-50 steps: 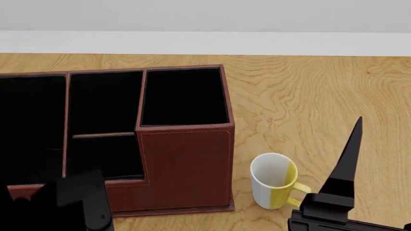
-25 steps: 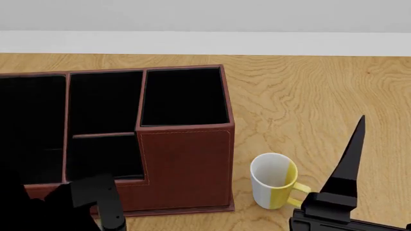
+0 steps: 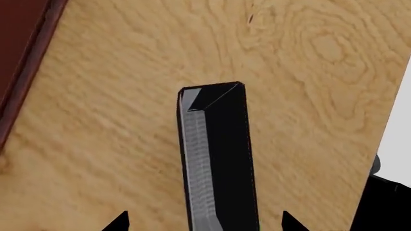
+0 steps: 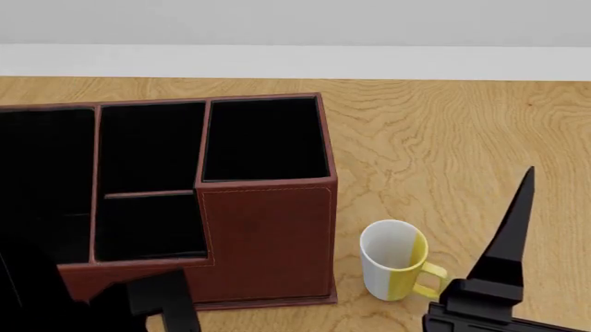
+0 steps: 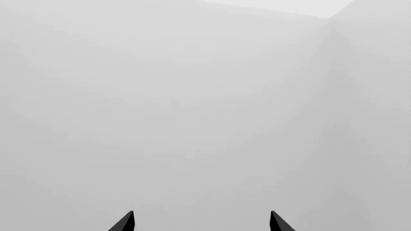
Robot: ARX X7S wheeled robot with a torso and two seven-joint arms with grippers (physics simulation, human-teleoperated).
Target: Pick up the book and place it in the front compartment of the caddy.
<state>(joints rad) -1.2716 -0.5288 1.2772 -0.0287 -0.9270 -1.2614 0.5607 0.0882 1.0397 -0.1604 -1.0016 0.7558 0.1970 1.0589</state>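
The black book (image 3: 222,159), with white page edges, stands upright on the wooden table between the jaws of my left gripper (image 3: 205,222). The jaws are wide apart and clear of the book on both sides. The dark red caddy (image 4: 268,235) fills the left of the head view, and its edge shows in the left wrist view (image 3: 19,57). Its front compartment (image 4: 152,225) is the small black-lined cell behind the lowered red wall and is empty. My left arm (image 4: 138,308) is a dark mass just in front of the caddy. My right gripper (image 5: 201,221) is open and empty, pointing at the wall.
A white and yellow mug (image 4: 392,259) stands on the table just right of the caddy. One right finger (image 4: 513,228) sticks up to the right of the mug. The wooden table (image 4: 443,138) runs back to a pale wall.
In the head view my left arm has sunk lower and shifted right in front of the caddy. My right finger has drifted slightly right. Caddy and mug have not moved.
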